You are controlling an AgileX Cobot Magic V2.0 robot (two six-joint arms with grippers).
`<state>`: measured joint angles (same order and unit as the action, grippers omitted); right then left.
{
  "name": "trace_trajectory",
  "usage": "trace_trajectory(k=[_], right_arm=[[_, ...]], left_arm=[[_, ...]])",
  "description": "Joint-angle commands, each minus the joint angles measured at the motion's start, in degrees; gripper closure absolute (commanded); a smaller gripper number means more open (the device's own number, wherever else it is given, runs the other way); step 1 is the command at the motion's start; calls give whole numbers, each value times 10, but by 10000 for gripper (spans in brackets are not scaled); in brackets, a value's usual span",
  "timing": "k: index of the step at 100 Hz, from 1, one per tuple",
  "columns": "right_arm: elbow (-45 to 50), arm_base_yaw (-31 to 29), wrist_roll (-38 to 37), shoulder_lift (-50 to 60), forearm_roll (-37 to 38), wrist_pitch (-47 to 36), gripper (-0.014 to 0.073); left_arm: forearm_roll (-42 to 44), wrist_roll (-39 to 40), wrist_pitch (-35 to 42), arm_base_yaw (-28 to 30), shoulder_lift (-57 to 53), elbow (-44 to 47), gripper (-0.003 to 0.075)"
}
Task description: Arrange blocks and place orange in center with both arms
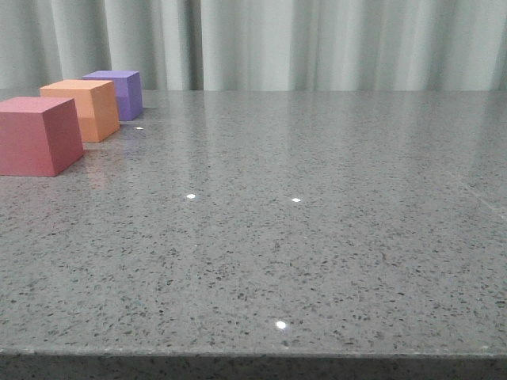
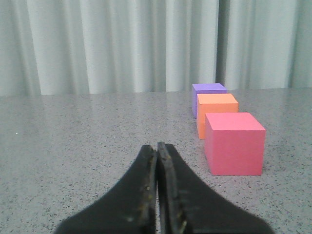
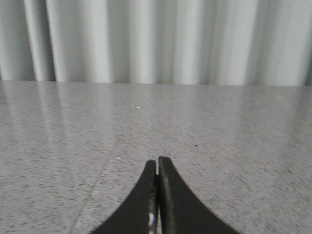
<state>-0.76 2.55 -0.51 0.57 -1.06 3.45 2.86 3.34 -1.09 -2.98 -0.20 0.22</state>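
Three blocks stand in a row at the table's far left in the front view: a pinkish-red cube (image 1: 36, 134) nearest, the orange cube (image 1: 83, 108) behind it, a purple cube (image 1: 117, 93) farthest. The left wrist view shows the same row, pinkish-red (image 2: 235, 143), orange (image 2: 216, 109), purple (image 2: 208, 91). My left gripper (image 2: 156, 146) is shut with nothing in it, low over the stone, short of the pinkish-red cube and to one side of it. My right gripper (image 3: 157, 162) is shut and empty over bare tabletop. Neither arm shows in the front view.
A pale pleated curtain (image 1: 317, 43) hangs behind the speckled grey stone table (image 1: 301, 237). The table's front edge (image 1: 253, 355) runs along the bottom of the front view. A faint seam (image 3: 100, 180) crosses the stone near my right gripper.
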Motion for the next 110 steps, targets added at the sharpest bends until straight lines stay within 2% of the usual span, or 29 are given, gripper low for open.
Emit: trace_trajectory(k=[1, 10, 110], right_arm=[[-2, -14, 2, 12, -6, -66, 662], [14, -14, 2, 12, -6, -95, 662], [13, -14, 2, 12, -5, -94, 662]], left_arm=[[0, 5, 47, 1, -21, 24, 741], [0, 5, 47, 1, -21, 24, 741], [0, 5, 47, 1, -21, 24, 741]])
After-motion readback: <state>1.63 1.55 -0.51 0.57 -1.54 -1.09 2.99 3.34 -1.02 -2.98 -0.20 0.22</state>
